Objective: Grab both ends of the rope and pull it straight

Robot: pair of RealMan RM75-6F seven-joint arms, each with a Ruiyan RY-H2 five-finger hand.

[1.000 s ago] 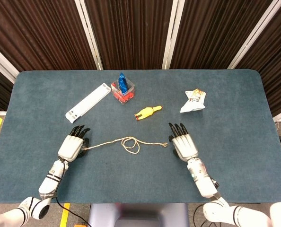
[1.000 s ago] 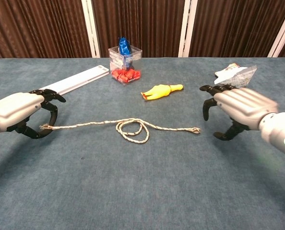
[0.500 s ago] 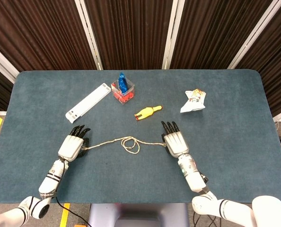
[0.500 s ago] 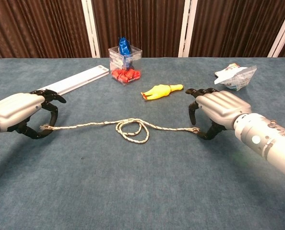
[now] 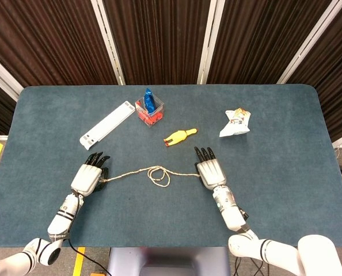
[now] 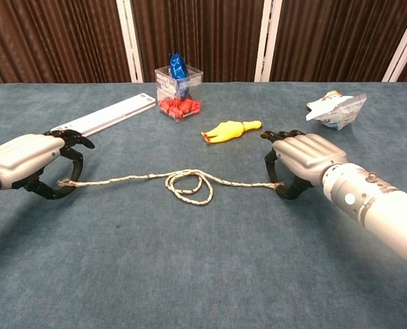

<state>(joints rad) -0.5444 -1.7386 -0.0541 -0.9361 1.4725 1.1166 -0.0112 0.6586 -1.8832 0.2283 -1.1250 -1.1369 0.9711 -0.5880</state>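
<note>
Curled over each end of the rope (image 6: 183,182), ready to pull: left hand (image 6: 27,163) fingers clamped; right hand (image 6: 303,159) grip unclear; middle loop slack.

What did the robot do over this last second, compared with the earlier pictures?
The right hand slid leftward across the table to the rope's free end, and its fingers now curl around it. The left hand kept its end; the loop, yellow toy and the rest stayed put.

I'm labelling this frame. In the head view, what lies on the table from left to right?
Left hand → white strip → clear box → rope loop → yellow toy → right hand → crumpled wrapper.
</note>
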